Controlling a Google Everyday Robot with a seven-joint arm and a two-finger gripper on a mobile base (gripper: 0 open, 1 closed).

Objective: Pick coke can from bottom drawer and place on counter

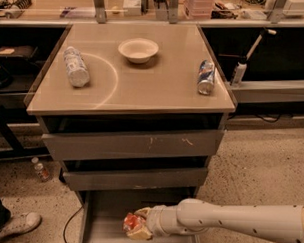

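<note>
The bottom drawer is pulled open at the foot of the cabinet. The coke can, red with white markings, is held up off its floor near the middle. My gripper comes in from the right on a white arm and is shut on the can, its pale fingers wrapped around it above the drawer floor. The counter is the beige top above, with a faint curved arc mark.
On the counter lie a clear plastic bottle at the left, a white bowl at the back centre and a blue-and-silver can at the right. Two closed grey drawer fronts overhang the open drawer. A small bottle and a shoe are on the floor left.
</note>
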